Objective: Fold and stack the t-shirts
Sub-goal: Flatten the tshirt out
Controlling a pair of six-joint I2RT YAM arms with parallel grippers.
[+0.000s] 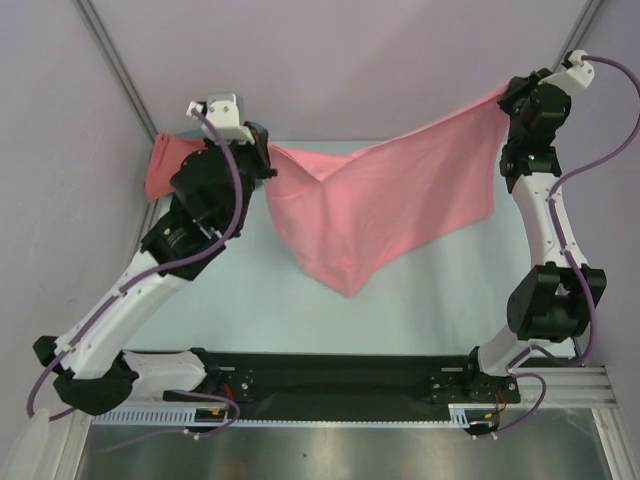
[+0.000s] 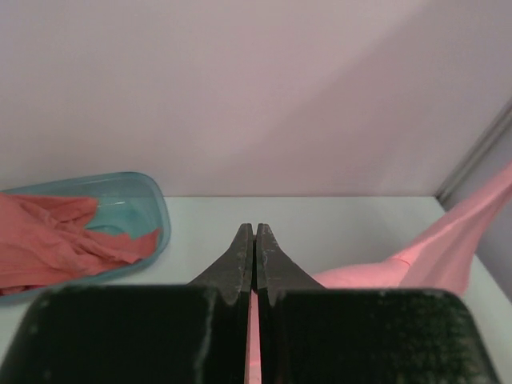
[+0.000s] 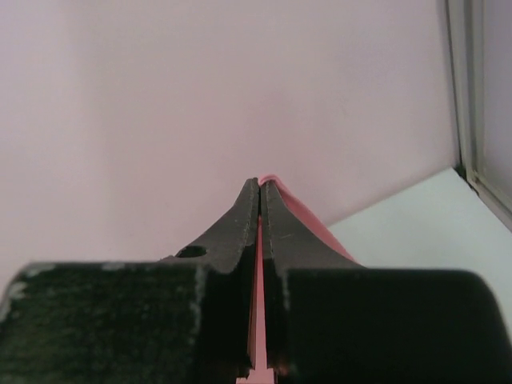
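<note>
Two pinched edges hold the salmon-pink t-shirt (image 1: 380,200) aloft mid-frame over the bench (image 1: 430,310).
The left fingers (image 2: 240,268) and right fingers (image 3: 236,228) each clamp its cloth. I judge this the spreading step; next, lower it flat. The coral-red t-shirt (image 2: 48,240) lies in the tub (image 2: 156,210), left of frame.

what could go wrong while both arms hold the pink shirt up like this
The salmon-pink shirt hangs from thin pinches in the left gripper and right gripper; either edge may slip out. It sags into a point in the middle, so it might land creased on the table.
</note>
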